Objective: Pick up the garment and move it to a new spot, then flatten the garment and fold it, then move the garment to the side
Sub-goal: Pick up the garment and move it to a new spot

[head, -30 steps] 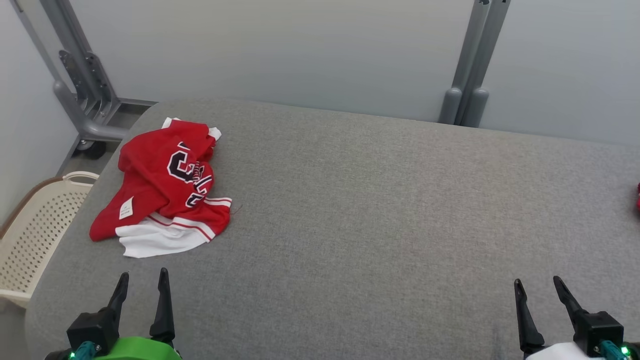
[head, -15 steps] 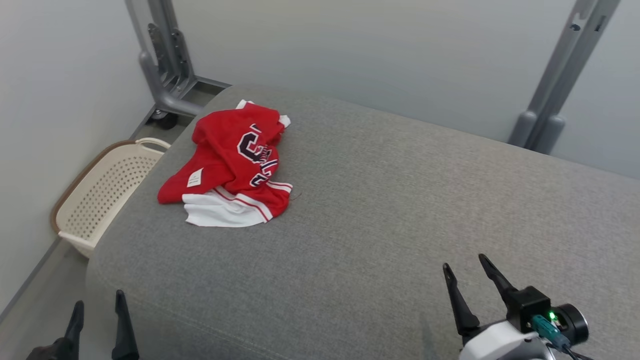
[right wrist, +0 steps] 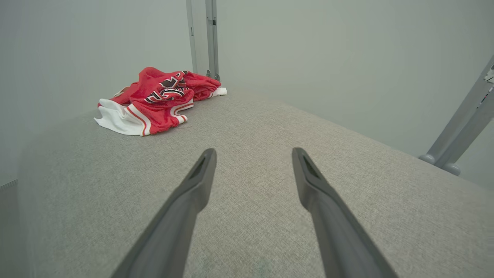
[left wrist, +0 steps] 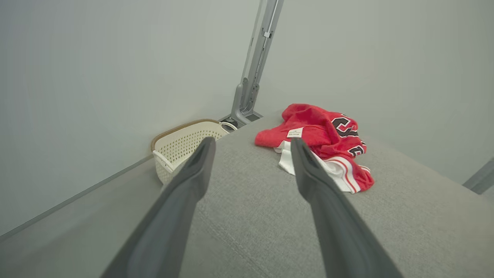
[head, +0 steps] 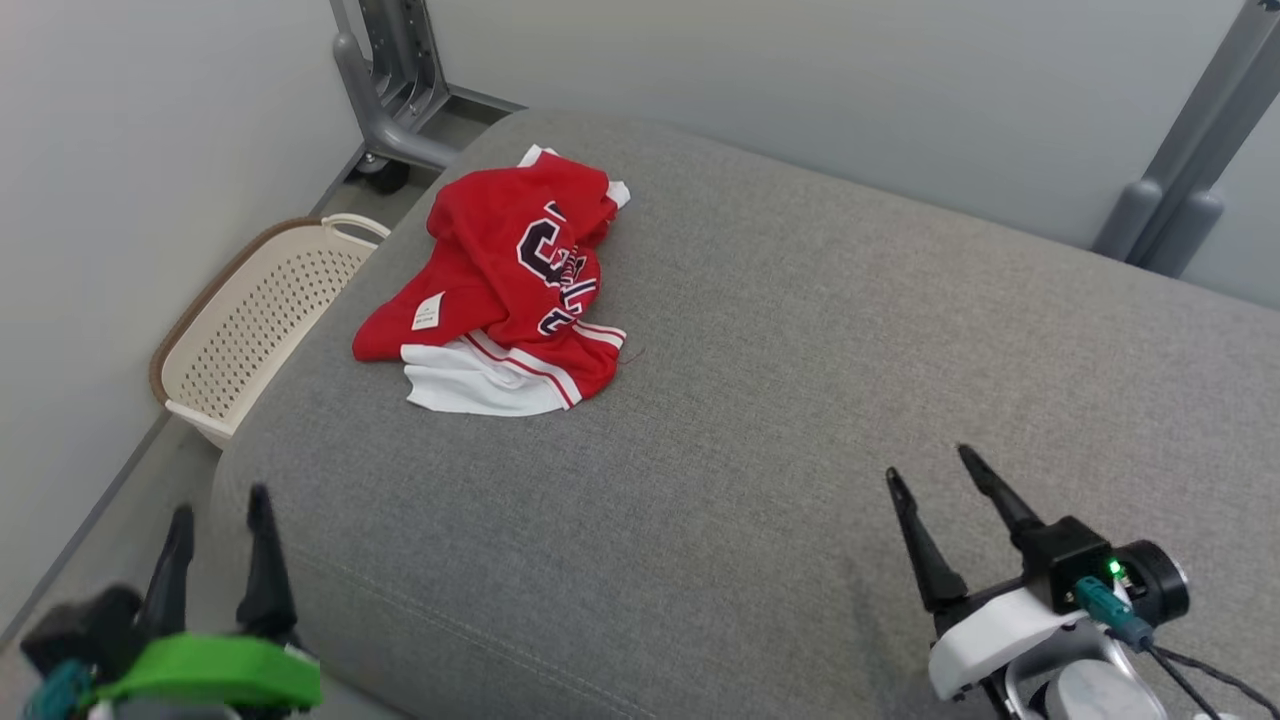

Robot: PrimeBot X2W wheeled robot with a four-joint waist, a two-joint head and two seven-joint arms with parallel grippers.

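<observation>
Both grippers empty, jaws spread wide. Left gripper (head: 221, 501) hangs past the basket's near end, over the rounded corner of the grey fabric-covered platform (head: 800, 400). Right gripper (head: 928, 462) is well apart from the basket, out over the platform.

The crumpled red jersey with white trim and dark lettering (head: 500, 290) sits untouched in a heap on the platform. It's just beside the cream perforated plastic basket (head: 270, 310) and close to the platform edge that faces it.

Risks as I see them:
- The heap is several layers deep. A pinch at the top likely takes one fold, so the rest trails or slips out mid-lift.
- The fabric looks thin and slick, and the fingers are long and narrow. The hold will be weak unless they bite into a bunched ridge.
- A pull towards the basket could tip the jersey over the edge and into it. Lift away from the basket, towards the open platform.
- The left arm's path to the jersey runs alongside the basket, so it could clip the rim or the platform corner if it goes in low.
- Going too deep pinches the platform cover along with the jersey.
- The right arm has the longer reach to the basket side. If it arrives late, the lift is one-sided and the jersey twists.
</observation>
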